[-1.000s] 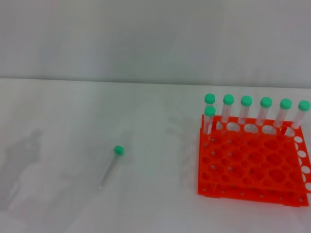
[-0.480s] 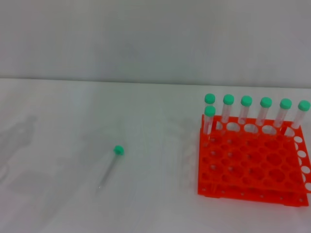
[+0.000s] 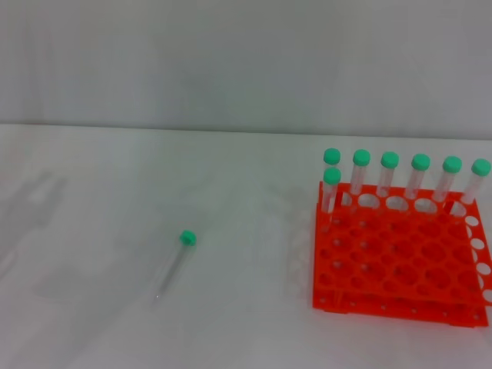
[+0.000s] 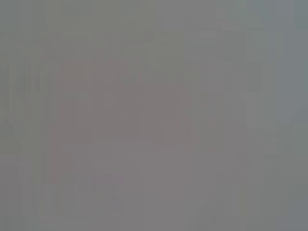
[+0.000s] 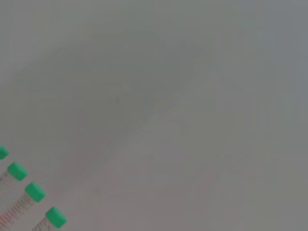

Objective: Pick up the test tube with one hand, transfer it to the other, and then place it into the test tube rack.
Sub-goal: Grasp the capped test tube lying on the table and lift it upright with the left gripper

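A clear test tube [image 3: 174, 264] with a green cap [image 3: 187, 238] lies flat on the white table, left of centre in the head view. The bright orange test tube rack [image 3: 400, 257] stands on the right. It holds several upright green-capped tubes [image 3: 390, 175] along its far row and one in the second row at its left end. Some of these capped tubes [image 5: 34, 192] show at a corner of the right wrist view. Neither gripper appears in any view. The left wrist view shows only a blank grey surface.
The white table [image 3: 246, 307] meets a pale wall behind. A faint arm shadow [image 3: 34, 207] falls on the table's left side.
The shadow on the table's left side has faded and shifted upward. The lying tube and the rack have not moved.
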Robot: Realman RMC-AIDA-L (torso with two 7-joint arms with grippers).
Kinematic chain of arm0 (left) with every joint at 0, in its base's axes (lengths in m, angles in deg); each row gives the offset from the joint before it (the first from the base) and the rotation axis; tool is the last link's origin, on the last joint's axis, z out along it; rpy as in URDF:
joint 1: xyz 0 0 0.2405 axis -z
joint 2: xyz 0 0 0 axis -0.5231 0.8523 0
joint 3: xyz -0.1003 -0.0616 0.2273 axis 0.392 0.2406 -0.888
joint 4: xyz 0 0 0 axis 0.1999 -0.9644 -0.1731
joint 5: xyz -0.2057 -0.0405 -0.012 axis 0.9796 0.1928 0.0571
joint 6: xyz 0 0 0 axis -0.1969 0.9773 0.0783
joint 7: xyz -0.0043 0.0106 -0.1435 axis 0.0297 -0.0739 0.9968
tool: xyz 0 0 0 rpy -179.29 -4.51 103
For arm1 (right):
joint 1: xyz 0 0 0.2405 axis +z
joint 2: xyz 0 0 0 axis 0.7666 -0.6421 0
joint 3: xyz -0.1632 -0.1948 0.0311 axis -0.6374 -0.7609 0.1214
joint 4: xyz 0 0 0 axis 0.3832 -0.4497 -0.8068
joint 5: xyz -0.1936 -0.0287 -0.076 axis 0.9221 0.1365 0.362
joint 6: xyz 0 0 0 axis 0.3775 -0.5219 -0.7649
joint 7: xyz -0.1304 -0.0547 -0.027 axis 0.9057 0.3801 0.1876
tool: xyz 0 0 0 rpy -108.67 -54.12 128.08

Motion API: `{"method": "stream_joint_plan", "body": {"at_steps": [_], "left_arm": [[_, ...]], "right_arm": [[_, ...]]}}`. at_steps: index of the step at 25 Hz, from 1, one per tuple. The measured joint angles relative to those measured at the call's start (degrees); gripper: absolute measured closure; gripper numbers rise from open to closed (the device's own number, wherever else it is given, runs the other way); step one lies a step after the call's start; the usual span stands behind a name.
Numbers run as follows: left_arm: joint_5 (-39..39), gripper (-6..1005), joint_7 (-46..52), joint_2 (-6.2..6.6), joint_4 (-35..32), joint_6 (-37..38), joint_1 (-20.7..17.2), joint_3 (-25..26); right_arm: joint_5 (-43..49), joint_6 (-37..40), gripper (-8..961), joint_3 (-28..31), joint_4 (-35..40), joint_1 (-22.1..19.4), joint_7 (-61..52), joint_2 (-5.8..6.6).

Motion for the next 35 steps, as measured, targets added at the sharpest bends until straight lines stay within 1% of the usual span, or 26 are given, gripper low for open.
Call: {"method": "stream_joint_plan", "body": {"at_steps": [2,4,6,8,17,19,20,23,26,28,30,31,34,35], "left_arm": [[2.1,615,-0.7,-0.47,0.5,1.9,0.0,-1.1],[2.7,530,-0.7,-0.59,1.6,2.2,0.1,-3.6],[1.5,437,0.2,-0.61,3.5,1.7,0.5,-5.1],[-0.6,344,1.1,-0.58,5.2,1.6,1.2,-5.3],[-0.9,166,0.4,-0.79,5.5,3.0,2.2,-5.4],[-1.7,126,2.0,-0.54,6.1,3.5,2.7,-5.4],[-2.8,122,3.6,-0.21,6.7,3.3,3.2,-5.4],[-10.4,115,12.6,0.60,11.6,-1.1,5.7,-5.4],[-19.4,115,22.5,0.70,17.7,-7.3,8.7,-5.4],[-28.3,116,31.5,0.74,22.2,-12.0,11.6,-5.4],[-35.0,116,36.7,1.06,24.5,-14.0,13.8,-5.5],[-39.7,116,39.2,1.35,26.0,-14.4,15.5,-5.5],[-50.4,116,43.0,1.92,29.3,-13.3,19.7,-5.5],[-55.3,116,44.3,2.23,30.3,-12.3,21.4,-5.5]], "right_arm": [[0.0,-0.3,926,0.0,0.0,0.1,0.0,0.00],[-0.3,-0.3,926,0.0,0.0,0.1,-0.1,0.00],[-0.7,-0.2,925,0.0,0.1,0.2,-0.2,0.00],[-1.0,-0.2,924,0.0,0.2,0.3,-0.6,0.00],[-1.3,-0.4,921,0.0,0.8,0.3,-1.7,0.08],[-1.4,-0.5,920,0.0,1.0,0.2,-1.7,0.08],[-1.4,-0.6,920,0.0,1.2,0.2,-1.7,0.08],[-1.5,-1.1,919,0.0,1.6,0.1,-1.7,0.09],[-1.5,-1.5,918,0.0,1.7,0.4,-1.7,0.08],[-1.5,-1.8,917,0.0,2.0,0.5,-1.7,0.08],[-1.5,-2.1,917,0.0,2.3,0.6,-1.7,0.08],[-1.5,-2.3,916,0.0,2.5,0.6,-1.7,0.08],[-1.5,-2.7,915,0.0,2.8,0.7,-1.7,0.08],[-1.5,-2.8,915,0.0,3.0,0.7,-1.7,0.08]]}}
